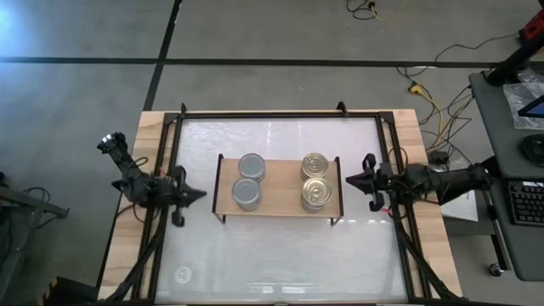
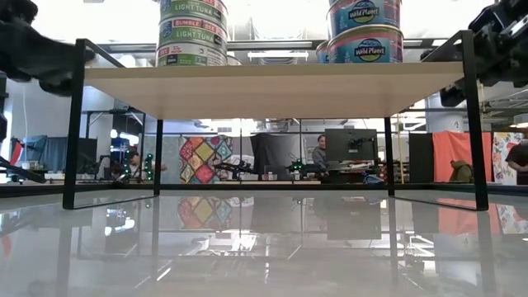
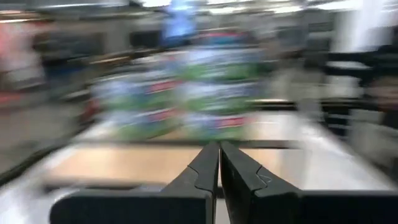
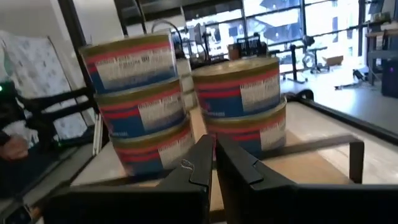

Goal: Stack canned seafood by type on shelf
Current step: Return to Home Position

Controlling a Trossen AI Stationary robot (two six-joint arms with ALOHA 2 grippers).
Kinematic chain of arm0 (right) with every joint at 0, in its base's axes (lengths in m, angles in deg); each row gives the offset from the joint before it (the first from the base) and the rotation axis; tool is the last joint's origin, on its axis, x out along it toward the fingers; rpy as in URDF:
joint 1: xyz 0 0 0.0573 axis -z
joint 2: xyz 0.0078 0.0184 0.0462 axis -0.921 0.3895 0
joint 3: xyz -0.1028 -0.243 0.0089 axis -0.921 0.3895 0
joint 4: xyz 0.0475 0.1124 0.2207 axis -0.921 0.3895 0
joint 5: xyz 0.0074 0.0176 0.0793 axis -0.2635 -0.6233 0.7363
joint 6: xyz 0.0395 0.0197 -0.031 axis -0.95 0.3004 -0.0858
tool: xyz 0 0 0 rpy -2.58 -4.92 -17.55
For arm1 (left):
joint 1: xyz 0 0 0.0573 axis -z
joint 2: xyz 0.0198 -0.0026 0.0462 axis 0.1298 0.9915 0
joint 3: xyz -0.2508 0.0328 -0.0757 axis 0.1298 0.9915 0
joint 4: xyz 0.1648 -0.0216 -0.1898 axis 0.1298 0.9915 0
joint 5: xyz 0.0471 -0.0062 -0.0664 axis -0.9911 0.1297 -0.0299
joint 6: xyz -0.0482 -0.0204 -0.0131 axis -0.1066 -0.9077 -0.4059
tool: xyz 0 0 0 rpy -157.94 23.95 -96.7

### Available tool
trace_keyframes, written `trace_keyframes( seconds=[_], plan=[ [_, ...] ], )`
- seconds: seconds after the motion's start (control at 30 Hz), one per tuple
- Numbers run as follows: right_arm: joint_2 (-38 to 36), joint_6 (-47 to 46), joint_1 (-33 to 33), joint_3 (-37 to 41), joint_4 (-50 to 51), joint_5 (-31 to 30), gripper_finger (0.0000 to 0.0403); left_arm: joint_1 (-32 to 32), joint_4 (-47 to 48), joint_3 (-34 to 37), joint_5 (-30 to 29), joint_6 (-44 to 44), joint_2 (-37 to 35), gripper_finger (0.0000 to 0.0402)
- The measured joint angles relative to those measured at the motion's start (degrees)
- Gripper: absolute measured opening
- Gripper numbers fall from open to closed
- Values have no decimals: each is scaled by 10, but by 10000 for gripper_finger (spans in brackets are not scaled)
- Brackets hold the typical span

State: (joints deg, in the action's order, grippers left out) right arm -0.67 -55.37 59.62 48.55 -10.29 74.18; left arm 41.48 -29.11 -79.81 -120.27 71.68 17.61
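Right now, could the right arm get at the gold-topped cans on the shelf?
Probably yes. The right arm sits just beside the shelf, its shut jaws aimed at the gold-topped cans, with nothing between; the jaws would need opening first.

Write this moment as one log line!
left end effector: shut, beside shelf; right end effector: shut, beside shelf; silver-top cans: stacked, left-arm side; gold-top cans: stacked, right-arm side

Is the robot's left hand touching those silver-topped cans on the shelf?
Apart. The high view shows the left hand off the end of the shelf, with bare white tabletop between it and the silver-topped cans.
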Motion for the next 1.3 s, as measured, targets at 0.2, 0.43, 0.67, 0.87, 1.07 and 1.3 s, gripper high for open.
trace_keyframes(
  seconds=[0.2, 0.43, 0.67, 0.87, 1.07, 1.3],
  plan=[
    [0, 6, 0, 0, 23, -6, 13, -28, -28, 0, 224, 46, -9, 0],
    [4, 14, 0, 0, 24, -33, 13, -136, -25, 0, 312, 66, -9, 0],
    [7, 18, 0, 0, 26, -35, 13, -300, 9, 0, 448, 30, -7, 0],
    [8, 32, 0, 0, 27, -35, 13, -427, 14, -1, 623, 24, -9, 0],
    [8, 40, 0, 0, 29, -35, 13, -470, 13, 0, 605, 18, -9, 0],
    [9, 40, 0, 0, 31, -35, 13, -470, 17, 0, 579, -7, -3, 0]
  ],
)
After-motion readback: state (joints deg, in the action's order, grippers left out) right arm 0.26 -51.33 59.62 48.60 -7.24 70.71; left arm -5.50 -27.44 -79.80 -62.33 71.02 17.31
